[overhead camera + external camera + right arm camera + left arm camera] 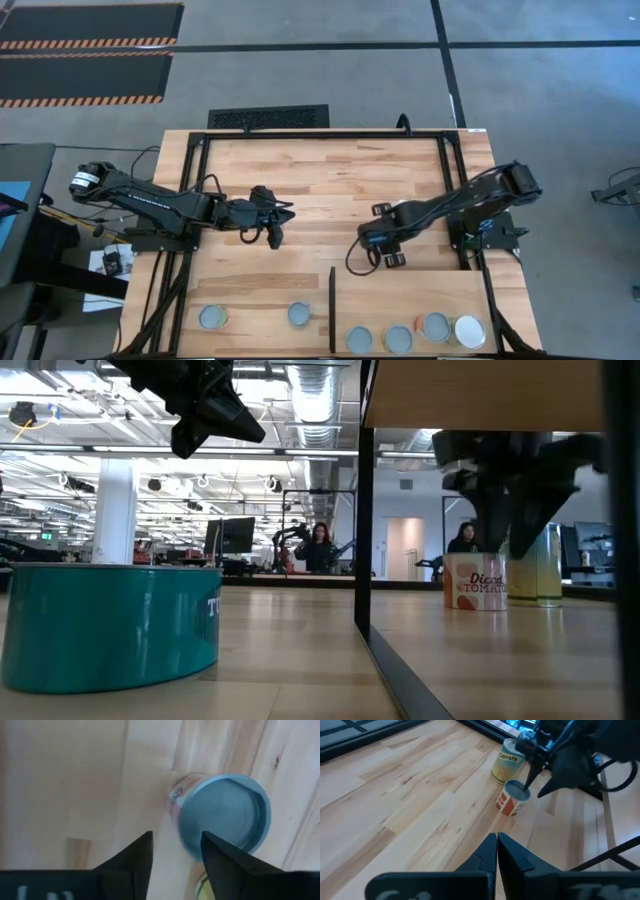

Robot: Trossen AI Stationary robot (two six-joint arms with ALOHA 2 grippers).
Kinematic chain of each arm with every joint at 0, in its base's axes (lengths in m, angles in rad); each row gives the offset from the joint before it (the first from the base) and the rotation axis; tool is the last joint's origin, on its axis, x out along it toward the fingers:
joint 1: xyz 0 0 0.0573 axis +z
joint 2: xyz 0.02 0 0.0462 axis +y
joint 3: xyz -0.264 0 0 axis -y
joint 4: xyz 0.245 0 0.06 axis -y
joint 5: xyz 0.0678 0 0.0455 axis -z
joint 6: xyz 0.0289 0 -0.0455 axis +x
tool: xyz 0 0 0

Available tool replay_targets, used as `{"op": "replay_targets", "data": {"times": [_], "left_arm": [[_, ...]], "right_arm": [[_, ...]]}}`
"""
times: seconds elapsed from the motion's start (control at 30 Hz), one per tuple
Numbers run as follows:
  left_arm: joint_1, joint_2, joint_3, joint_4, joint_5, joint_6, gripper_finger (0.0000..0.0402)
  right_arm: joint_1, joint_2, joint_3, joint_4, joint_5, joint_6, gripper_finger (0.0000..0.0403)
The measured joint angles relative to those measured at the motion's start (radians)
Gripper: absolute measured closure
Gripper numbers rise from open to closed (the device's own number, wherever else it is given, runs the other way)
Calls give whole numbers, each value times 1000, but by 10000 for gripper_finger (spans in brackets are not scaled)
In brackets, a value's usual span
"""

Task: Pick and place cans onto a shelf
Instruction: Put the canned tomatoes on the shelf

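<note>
My right gripper (176,851) is open, pointing down just over a red-labelled tomato can (512,797) with a grey-blue top (225,815). A yellow-green carrots can (507,764) stands beside it. The right arm hides both cans in the high view. The can top lies beyond the fingertips, not between them. My left gripper (497,845) is shut and empty above the table's middle (275,230). The pale shelf panel (420,295) with its black divider (331,310) bears several cans (398,339). Two more cans (213,318) stand left of the divider.
A teal can (110,625) stands close to the low camera, left of the divider (363,510). Black frame rails (190,200) run along the table's sides and far edge. Bare tabletop (320,180) lies between the arms. People show in the room beyond.
</note>
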Motion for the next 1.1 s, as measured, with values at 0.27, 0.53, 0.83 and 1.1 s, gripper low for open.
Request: {"op": "replay_targets", "data": {"times": [0.27, 0.53, 0.83, 1.1], "left_arm": [[0, 0, 0, -4, 0, 5, 401], [0, 0, 0, -5, 0, 5, 401], [0, 0, 0, -5, 0, 5, 401], [0, 0, 0, -6, 0, 6, 401]], "right_arm": [[-19, 56, 5, 22, 23, -55, 312], [-18, -29, 84, -66, -5, -65, 388], [17, -85, 450, -475, -2, 100, 394], [222, -88, 755, -626, -2, 316, 396]]}}
